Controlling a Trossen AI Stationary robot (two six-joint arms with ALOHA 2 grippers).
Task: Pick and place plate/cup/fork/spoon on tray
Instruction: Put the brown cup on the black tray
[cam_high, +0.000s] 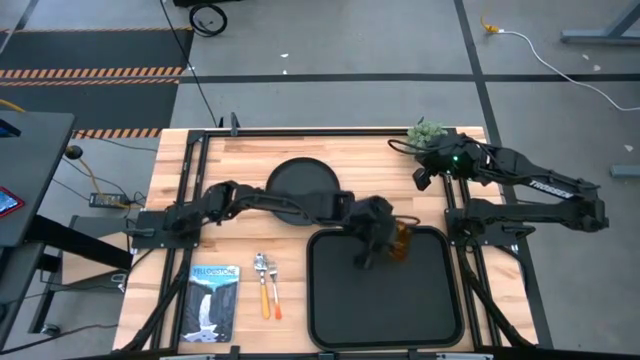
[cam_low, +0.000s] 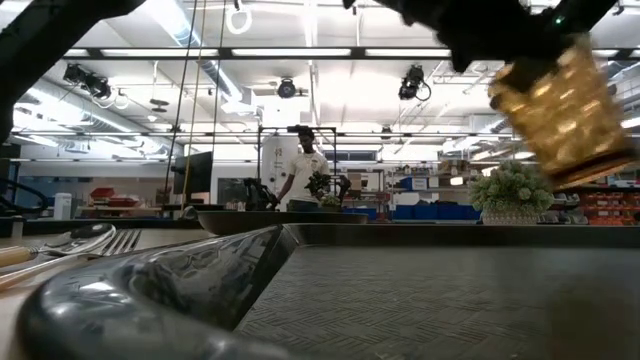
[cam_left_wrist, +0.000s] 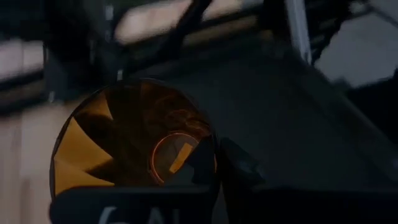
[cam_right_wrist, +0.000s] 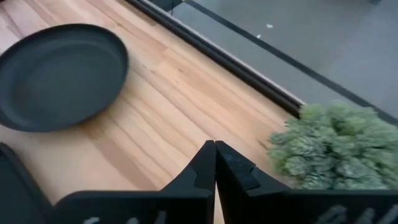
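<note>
My left gripper (cam_high: 383, 238) reaches over the far edge of the black rectangular tray (cam_high: 385, 320) and is shut on the amber cup (cam_high: 402, 241), which hangs above the tray in the low view (cam_low: 560, 110). The round black plate (cam_high: 300, 183) lies flat on the wood beyond the tray. The spoon (cam_high: 261, 282) and the fork (cam_high: 275, 292), both orange-handled, lie side by side on the table left of the tray. My right gripper (cam_right_wrist: 214, 152) is shut and empty at the far right, next to the green plant (cam_right_wrist: 329, 146). My left gripper pinches the cup's wall at its rim (cam_left_wrist: 210, 146), one finger (cam_left_wrist: 200, 167) inside the cup and the other (cam_left_wrist: 242, 163) outside. The fingers come from above. The cup hangs tilted below them, clear of the tray floor (cam_low: 450, 300).
A booklet with a waterfall picture (cam_high: 213, 300) lies near the table's front left. The plant (cam_high: 428, 132) stands at the far right corner. A black frame rail (cam_high: 330, 130) runs along the far edge. A person (cam_low: 303, 170) stands in the room beyond the table.
</note>
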